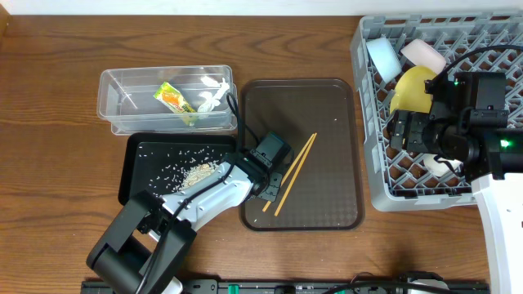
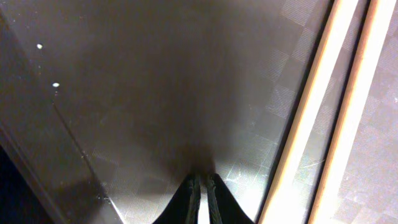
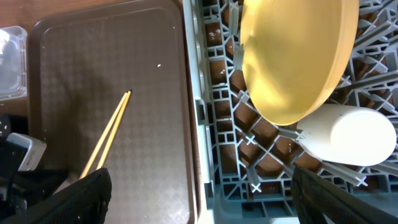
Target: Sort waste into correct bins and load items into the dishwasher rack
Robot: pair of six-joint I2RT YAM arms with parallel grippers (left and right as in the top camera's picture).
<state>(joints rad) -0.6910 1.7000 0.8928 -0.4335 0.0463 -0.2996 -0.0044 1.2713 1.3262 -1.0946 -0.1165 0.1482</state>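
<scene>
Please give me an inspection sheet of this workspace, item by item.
Surface: wooden table, brown tray on it.
Job's things: wrapper and white scrap in clear tub; rice in black tray; chopsticks on brown tray; yellow plate, blue bowl, pink bowl, cup in rack.
Clutter: nothing seen.
Grippers: left gripper shut, beside chopsticks; right gripper open, over rack.
Cables: black cable along left arm.
Surroundings: nothing seen.

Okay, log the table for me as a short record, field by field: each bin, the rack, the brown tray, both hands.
clear tub: snack wrapper, white scrap
black tray: rice scraps
rack: yellow plate, blue bowl, pink bowl, white cup
brown tray: two chopsticks
left hand: shut, empty, low over brown tray beside chopsticks
right hand: open, empty, above rack
</scene>
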